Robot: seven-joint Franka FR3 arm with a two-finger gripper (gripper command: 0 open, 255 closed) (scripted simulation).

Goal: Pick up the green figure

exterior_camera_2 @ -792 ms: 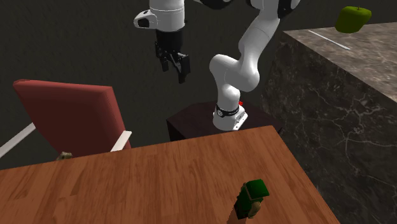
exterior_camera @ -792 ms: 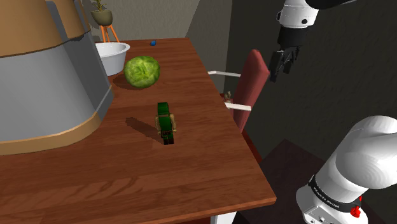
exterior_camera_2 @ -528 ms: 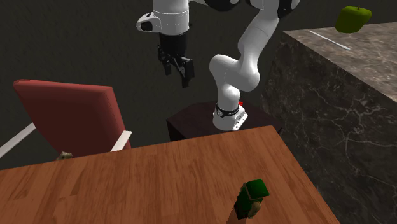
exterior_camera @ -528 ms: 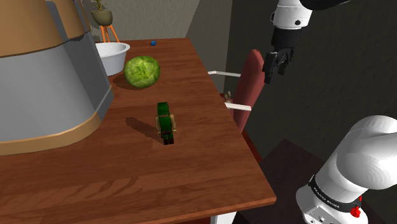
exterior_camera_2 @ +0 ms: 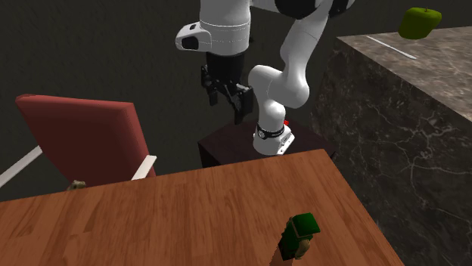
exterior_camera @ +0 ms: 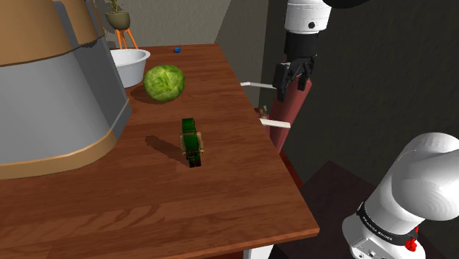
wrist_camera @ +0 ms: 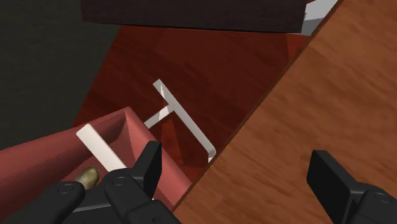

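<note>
Figure: green figure (exterior_camera: 192, 142) stands on the table (exterior_camera: 147, 213), nr the cabbage (exterior_camera: 164, 82); we see nothing touching it
Gripper: gripper (exterior_camera: 290, 84) wide open, holding nothing; hangs over the red chair (exterior_camera: 293, 110) at the table edge, well apart fr. the figure
Why: we judge open fingers suit an approach; reach across not yet done

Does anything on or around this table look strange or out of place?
Yes. A grey vessel with a tan band stands on the wooden table at the shoulder view's left and dwarfs the white bowl and the green leafy ball beside it. The green figure looks upright; nothing is spilled.
</note>
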